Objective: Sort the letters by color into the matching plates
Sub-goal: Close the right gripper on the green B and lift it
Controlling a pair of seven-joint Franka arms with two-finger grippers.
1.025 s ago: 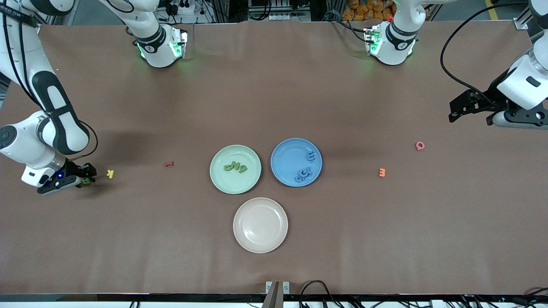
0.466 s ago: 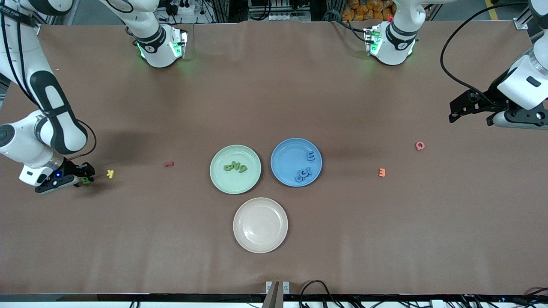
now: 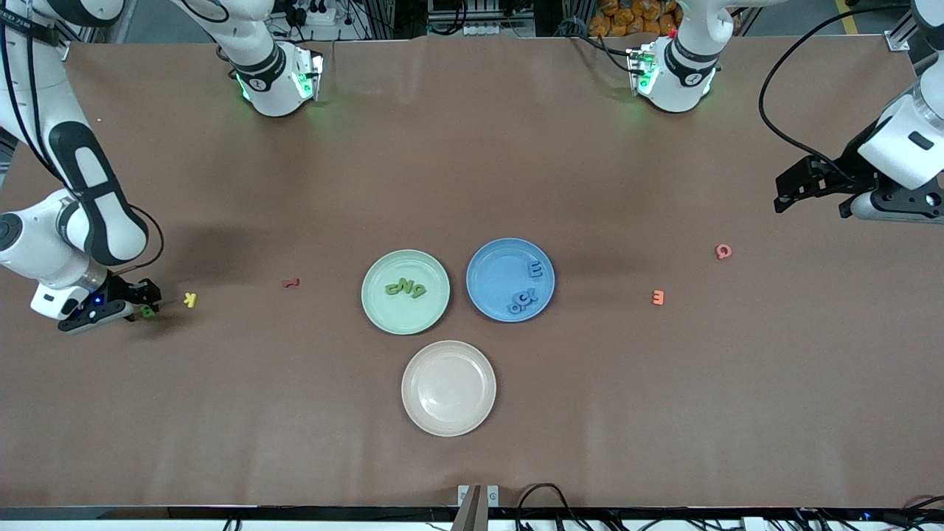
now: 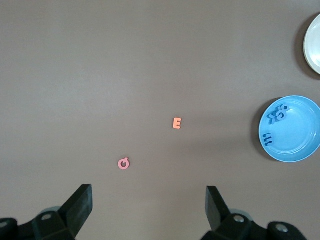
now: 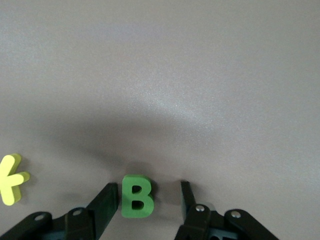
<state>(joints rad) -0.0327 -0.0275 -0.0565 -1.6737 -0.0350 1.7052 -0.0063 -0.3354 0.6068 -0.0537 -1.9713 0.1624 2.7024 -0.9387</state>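
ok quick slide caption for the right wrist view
Right gripper low over the table, open fingers either side of the green B; yellow K beside it.

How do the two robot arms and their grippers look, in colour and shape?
Both arms have glossy white rounded shells with black joint bands. Green lights glow at both bases. The right gripper is black, with a small blue light on its body. The left gripper is black with angular fingers; a black cable loops above it.

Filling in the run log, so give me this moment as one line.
right gripper: open around green B on table, beside yellow K | left gripper: open, waiting | green plate: three letters | blue plate: four
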